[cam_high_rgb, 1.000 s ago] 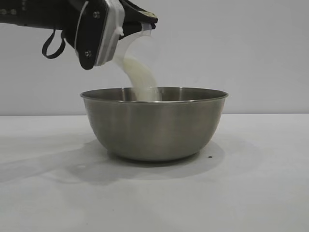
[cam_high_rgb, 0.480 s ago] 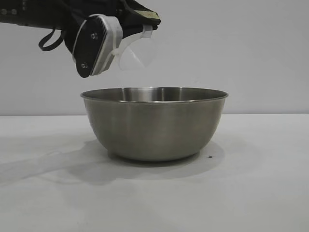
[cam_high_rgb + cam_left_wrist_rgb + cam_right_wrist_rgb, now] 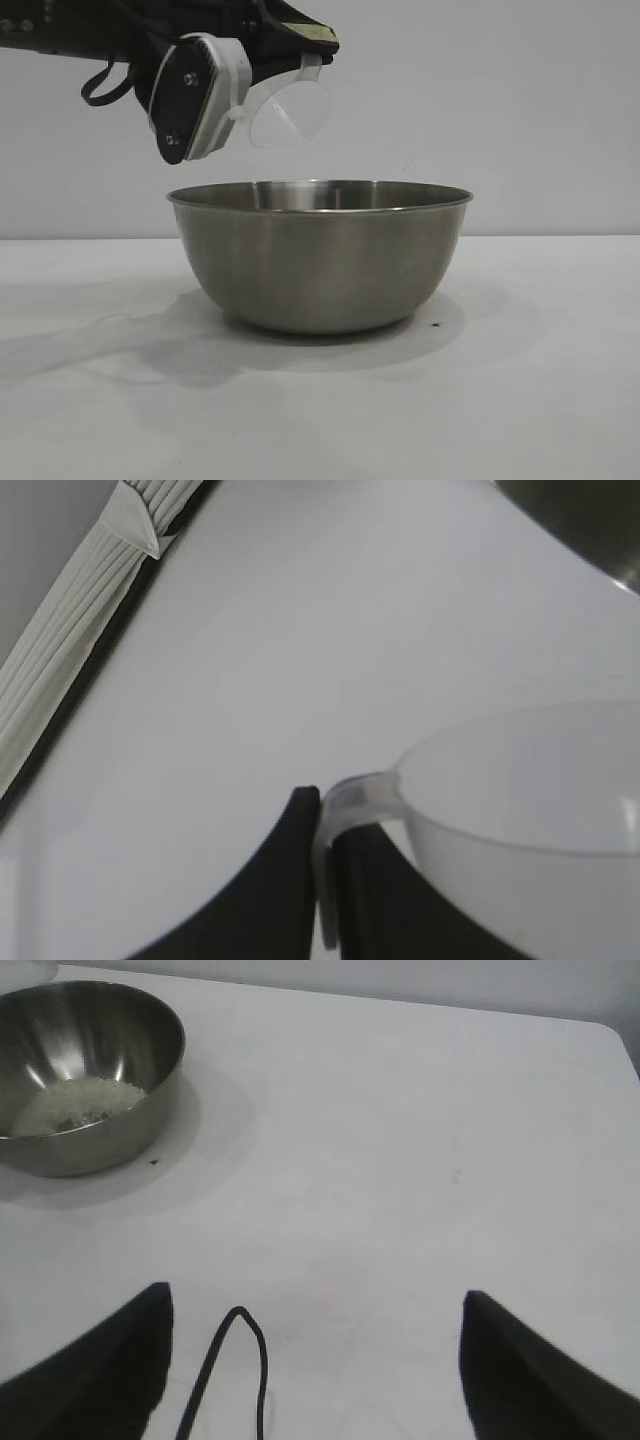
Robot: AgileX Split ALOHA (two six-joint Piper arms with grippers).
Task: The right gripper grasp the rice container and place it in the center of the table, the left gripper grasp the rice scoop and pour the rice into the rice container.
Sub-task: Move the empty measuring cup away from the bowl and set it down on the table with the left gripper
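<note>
Two risks remain: the left pincer (image 3: 262, 70), clamped on the tipped, seemingly empty rice scoop (image 3: 288, 110) above the rice container (image 3: 320, 255) mid-bench (image 3: 520, 400), might clip its rim when lowering.

Readable text: none in any view.
Rice container (image 3: 320, 260): plain brushed steel, no brand, stamp or number on the wall facing the exterior camera.
Rice scoop (image 3: 288, 112): clear plastic at 12 o'clock above the container, no measuring marks or lettering legible.
Left gripper (image 3: 300, 70): black and white housing, only screw heads show, no label.
Table (image 3: 520, 400): bare white surface, no signs or markings; a small dark speck at 5 o'clock from the container is not a character.
Right wrist view: no writing on the table or container.
</note>
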